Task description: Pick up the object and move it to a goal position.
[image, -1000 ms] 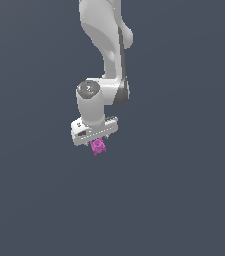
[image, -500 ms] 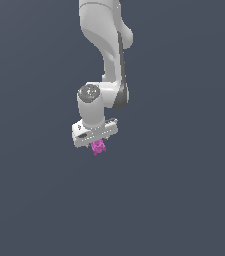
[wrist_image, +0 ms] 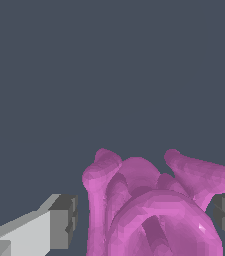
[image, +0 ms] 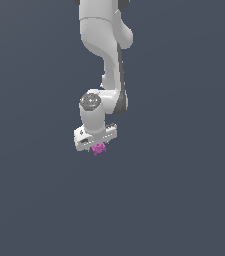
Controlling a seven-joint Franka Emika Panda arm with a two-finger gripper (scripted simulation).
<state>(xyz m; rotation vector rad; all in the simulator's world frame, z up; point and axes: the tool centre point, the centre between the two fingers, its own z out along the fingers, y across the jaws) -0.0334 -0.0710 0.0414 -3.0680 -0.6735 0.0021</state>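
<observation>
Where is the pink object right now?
In the exterior view, the pink object sits just under the white claw, near the frame's middle; the wrist view shows it between the fingers.

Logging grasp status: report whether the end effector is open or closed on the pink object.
Cannot tell. In the wrist view the pink object sits between the end effector pads, but a gap shows beside one pad.

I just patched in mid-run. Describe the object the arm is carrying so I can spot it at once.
Follow the white arm down to its pincer. The object is the tiny knobbly lump poking out just beneath it. It is the only bright magenta-pink thing against white robot parts and plain dark grey background, and much smaller than the pincer.
</observation>
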